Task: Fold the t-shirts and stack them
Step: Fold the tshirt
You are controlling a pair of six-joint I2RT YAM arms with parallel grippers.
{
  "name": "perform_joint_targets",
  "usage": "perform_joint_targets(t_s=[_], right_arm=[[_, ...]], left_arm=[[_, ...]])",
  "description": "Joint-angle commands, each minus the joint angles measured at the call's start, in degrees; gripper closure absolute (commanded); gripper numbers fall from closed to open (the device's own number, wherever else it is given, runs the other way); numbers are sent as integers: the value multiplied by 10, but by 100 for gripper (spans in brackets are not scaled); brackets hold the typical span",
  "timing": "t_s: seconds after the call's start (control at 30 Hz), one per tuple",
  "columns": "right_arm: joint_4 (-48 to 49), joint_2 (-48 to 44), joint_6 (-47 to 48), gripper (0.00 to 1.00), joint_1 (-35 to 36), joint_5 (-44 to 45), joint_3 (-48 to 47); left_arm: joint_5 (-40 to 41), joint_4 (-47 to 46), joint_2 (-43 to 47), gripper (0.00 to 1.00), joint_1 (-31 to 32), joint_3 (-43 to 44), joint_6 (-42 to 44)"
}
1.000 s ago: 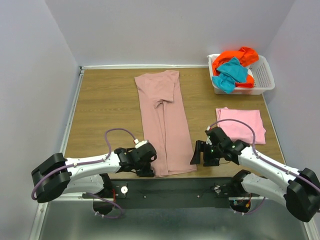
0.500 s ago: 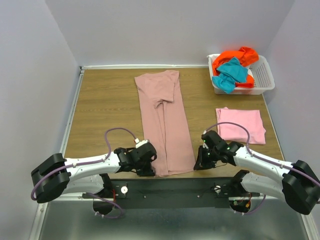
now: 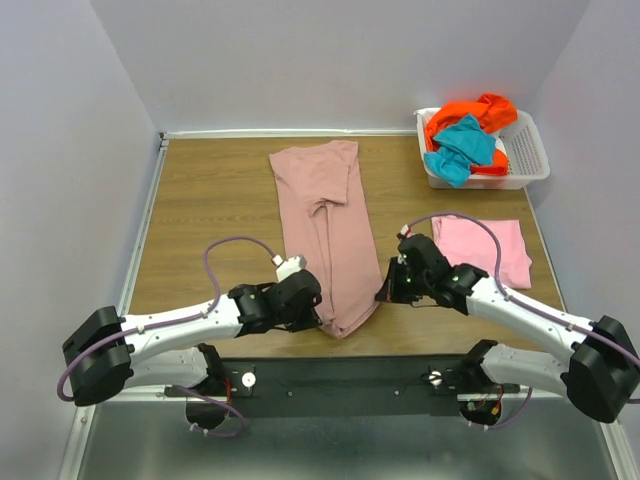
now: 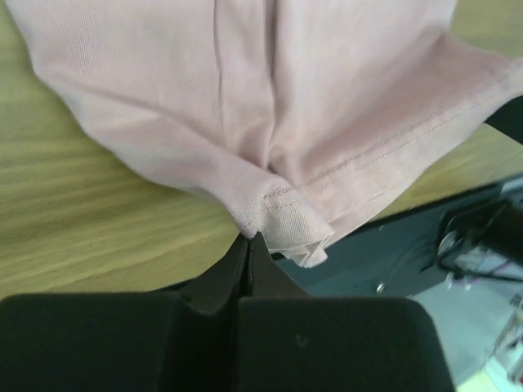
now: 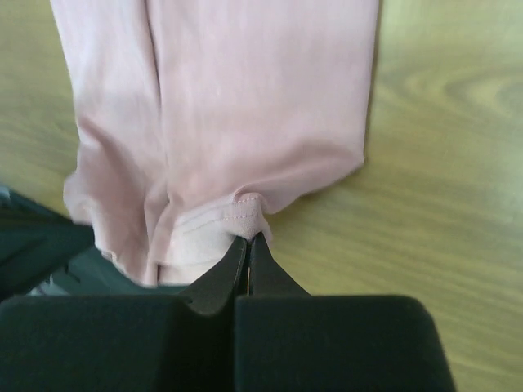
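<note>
Bare table (image 3: 205,205) along the left edge gives passage; mauve t-shirt (image 3: 325,225) lies lengthwise down the middle; basket (image 3: 528,160) blocks the far right corner; pink t-shirt (image 3: 487,248) lies beside the right edge.

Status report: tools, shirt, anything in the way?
Left tool shut on near hem of mauve shirt. Right tool shut on same hem, opposite corner. Hem bunched. Path clear; pink shirt off to the right.

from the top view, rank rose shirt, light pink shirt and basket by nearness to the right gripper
1. rose shirt, its near hem pinched in the right gripper
2. light pink shirt, folded, to the right
3. basket, far right corner
</note>
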State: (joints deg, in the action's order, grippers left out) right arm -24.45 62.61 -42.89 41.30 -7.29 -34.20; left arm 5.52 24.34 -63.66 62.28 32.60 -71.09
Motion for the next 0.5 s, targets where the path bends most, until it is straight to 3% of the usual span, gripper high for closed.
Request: perform_joint_targets(t_s=[0.0,0.47], right_arm=[[25,21,16,100,3,96,-41],[62,166,68,99,2,213,-220]], left_arm=[[98,25,-14,100,-11,49,-5],[143,4,-79,100,-152,164,78]])
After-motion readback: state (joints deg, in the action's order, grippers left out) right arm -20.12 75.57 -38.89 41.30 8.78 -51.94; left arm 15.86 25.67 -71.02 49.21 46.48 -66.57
